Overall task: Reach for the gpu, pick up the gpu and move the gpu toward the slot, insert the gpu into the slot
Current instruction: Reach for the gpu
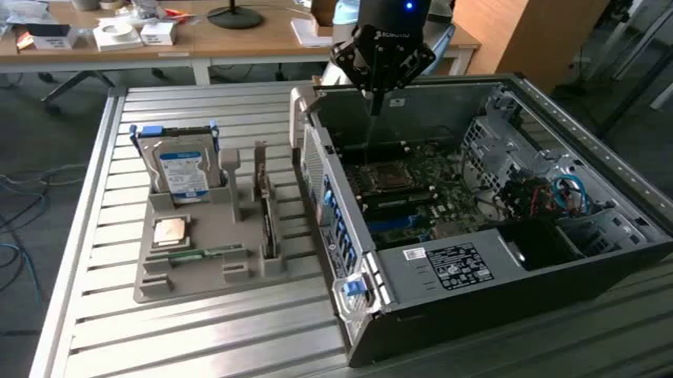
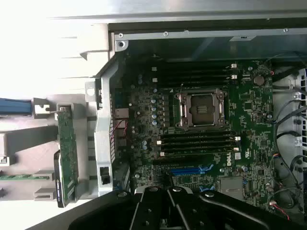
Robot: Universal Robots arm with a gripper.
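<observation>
Metal case wall point(image 1: 318, 169) is seen between the closed, empty hand point(image 1: 373, 109) and the gpu point(image 1: 267, 211), stood in a grey tray point(image 1: 200, 234) at the hand's eight o'clock, exterior view.

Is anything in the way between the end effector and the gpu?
Yes. The end effector hangs over the open case, while the gpu stands on edge in the grey tray outside it. The case's side wall rises between them, so a straight sideways path looks blocked; going over it looks free.
</observation>
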